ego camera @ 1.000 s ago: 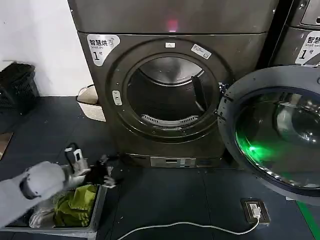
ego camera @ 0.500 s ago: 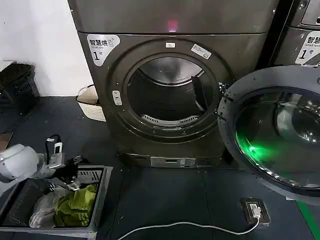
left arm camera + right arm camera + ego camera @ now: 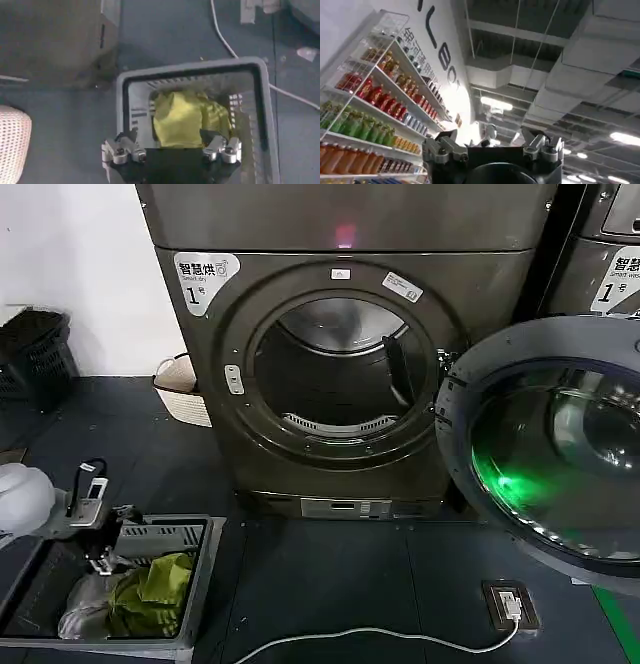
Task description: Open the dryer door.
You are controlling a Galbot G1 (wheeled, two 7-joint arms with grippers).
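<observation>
One dryer (image 3: 340, 354), front-loader w/ label "1", drum mouth fully exposed. One dryer door (image 3: 545, 449) swung wide to the right, grey inner side and glass facing the head cam, hinged at the opening's right edge. Second machine partly visible far right.

Left gripper (image 3: 171, 150) low at left, over one grey basket (image 3: 192, 70) on the floor; fingers spread wide, holding nothing. Basket holds one yellow-green cloth (image 3: 187, 117). One white cable (image 3: 380, 636) on floor.

Right gripper (image 3: 491, 150) points up at ceiling, fingers apart, empty. Shelves of bottles (image 3: 375, 100) beside it.
</observation>
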